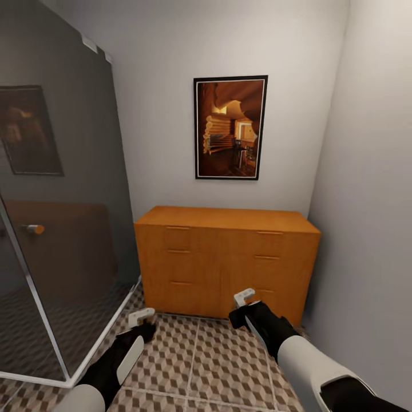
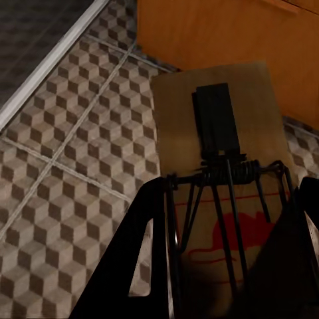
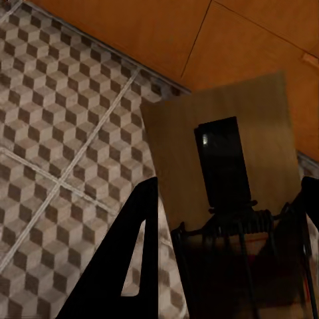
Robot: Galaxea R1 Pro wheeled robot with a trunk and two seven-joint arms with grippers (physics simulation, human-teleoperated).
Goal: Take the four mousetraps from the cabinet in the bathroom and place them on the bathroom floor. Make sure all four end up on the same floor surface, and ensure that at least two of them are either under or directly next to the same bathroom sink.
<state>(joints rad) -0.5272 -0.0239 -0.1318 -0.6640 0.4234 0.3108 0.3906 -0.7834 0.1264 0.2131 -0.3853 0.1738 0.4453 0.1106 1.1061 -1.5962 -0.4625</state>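
Facing the cabinet [image 1: 226,260], a mousetrap [image 2: 222,193] is clamped flat in the left gripper [image 2: 226,259], another [image 3: 226,199] in the right gripper [image 3: 229,266], held over the bathroom floor [image 1: 200,360] for placing

You get soft, even light; the dark glass shower panel [image 1: 57,200] at nine o'clock reflects dimly; wrist views are shadowed.

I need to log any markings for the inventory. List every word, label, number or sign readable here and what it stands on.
No readable text anywhere.
Mousetrap in the left end effector: a red printed mark on the board, partly hidden by the wire; no letters can be made out.
Mousetrap in the right end effector: no print visible.
Framed picture on the wall: an image only, no lettering.
Wooden cabinet: plain drawer fronts.
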